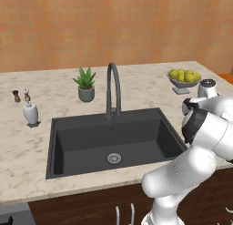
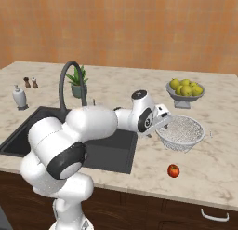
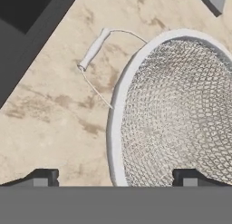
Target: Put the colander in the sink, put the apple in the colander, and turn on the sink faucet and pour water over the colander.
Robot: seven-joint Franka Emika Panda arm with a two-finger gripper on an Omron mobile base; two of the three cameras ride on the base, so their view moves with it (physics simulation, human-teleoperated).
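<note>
sink: the dark grey rectangular sink basin [image 1: 86, 146] lies bare down to its round silver drain [image 1: 114, 158].
spout: the tall dark gooseneck faucet [image 1: 113, 89] arches over its back rim.
desk right of basin: the silvery mesh colander [image 2: 181, 131] stands there, claw [image 2: 160, 123] at its near rim with jaws spread; small red apple [image 2: 173, 171] apart in front, grey bowl of yellow-green fruit [image 2: 185, 91] behind.

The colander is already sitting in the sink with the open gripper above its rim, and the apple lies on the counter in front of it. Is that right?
Not quite. The colander is not in the sink; it stands on the counter to the right of it, as the right base view shows. The rest holds: the open gripper is above its rim, and the apple lies on the counter in front.
</note>
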